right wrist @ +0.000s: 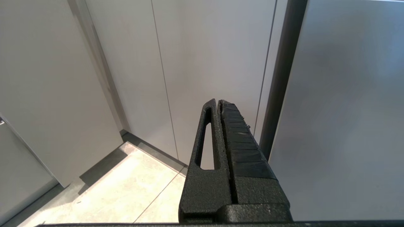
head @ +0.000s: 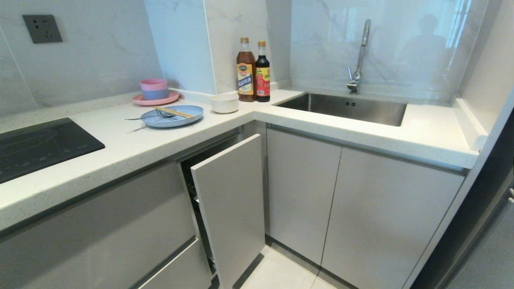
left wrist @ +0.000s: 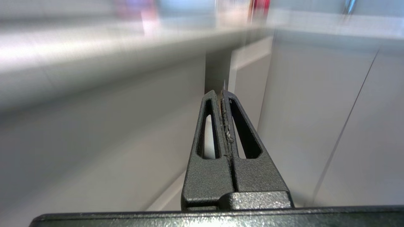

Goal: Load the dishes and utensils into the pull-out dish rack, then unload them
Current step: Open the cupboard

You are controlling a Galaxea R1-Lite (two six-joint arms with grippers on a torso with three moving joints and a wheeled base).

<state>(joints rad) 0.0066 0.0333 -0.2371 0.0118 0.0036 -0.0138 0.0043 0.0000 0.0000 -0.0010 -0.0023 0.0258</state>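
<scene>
Head view: flat light-blue plate (head: 172,116) under wooden chopsticks (head: 173,112)

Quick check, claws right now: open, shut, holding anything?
Left claw: shut, empty, pointed at the cabinet fronts.
Right claw: shut, empty, low by the cabinet doors.

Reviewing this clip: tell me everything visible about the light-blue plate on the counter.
The light-blue plate is flat, round and shallow, with a low raised rim and a matte, plastic-like look. It lies level on the white speckled countertop, between the black cooktop and the cream bowl, just in front of the pink plate. A pair of wooden chopsticks rests across it, and a silver utensil lies on it with its handle sticking out past the rim. Neither pincer touches it.
</scene>
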